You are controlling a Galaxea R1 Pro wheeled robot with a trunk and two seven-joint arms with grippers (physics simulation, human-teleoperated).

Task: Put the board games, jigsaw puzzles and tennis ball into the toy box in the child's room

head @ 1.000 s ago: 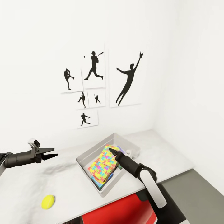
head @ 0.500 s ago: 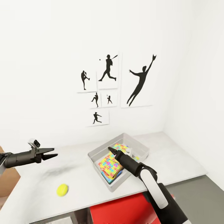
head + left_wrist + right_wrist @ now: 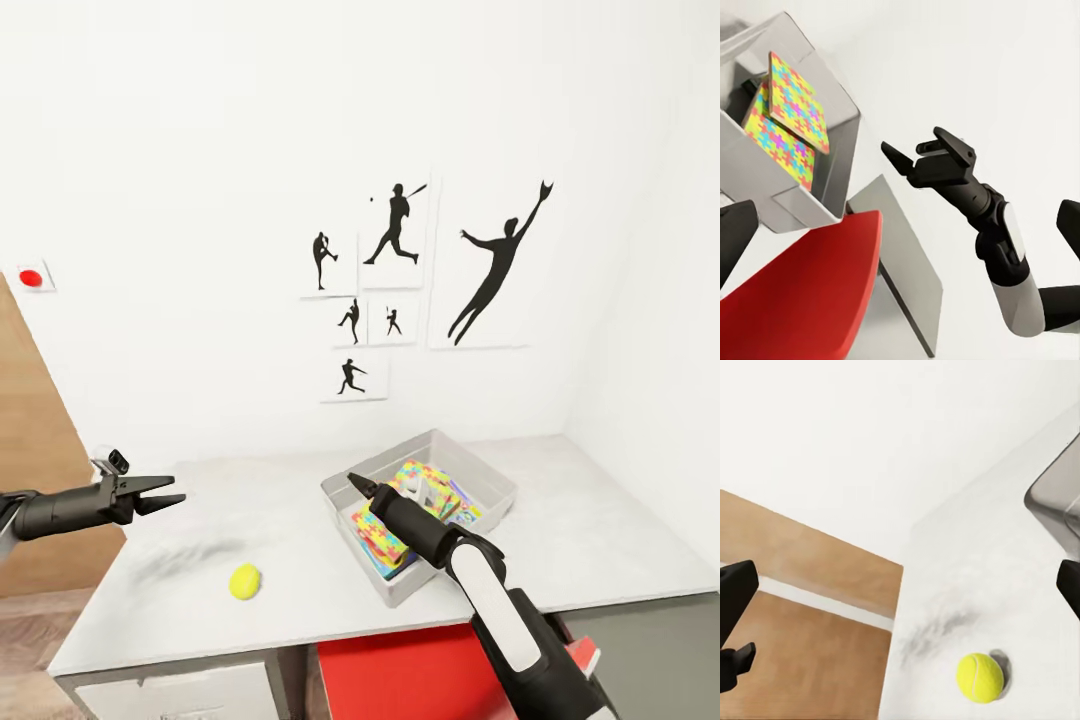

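The light grey toy box [image 3: 489,478] stands on the table [image 3: 610,545] toward the right, with the two jigsaw puzzles [image 3: 441,493] lying tilted inside it. The board games cannot be made out under them, and the bed is out of view. The tennis ball [image 3: 244,581] rests on the table left of the box. My right gripper [image 3: 357,483] hovers open over the box's near-left corner, with nothing in it. Over the table's left end my left gripper [image 3: 170,491] is open and holds nothing. In the right wrist view the tennis ball [image 3: 980,677] lies between the fingers [image 3: 735,592].
A red chair [image 3: 400,670] is tucked under the table in front of me. A wooden wardrobe door [image 3: 40,450] stands at the left, and baseball silhouette posters [image 3: 400,290] hang on the back wall. White drawers [image 3: 180,695] sit below the table's left end. The side wall closes in on the right.
The head view has swung to the left, so box, ball and posters sit further right in the picture and the wardrobe door has come in. Both arms keep their pose, grippers still open.
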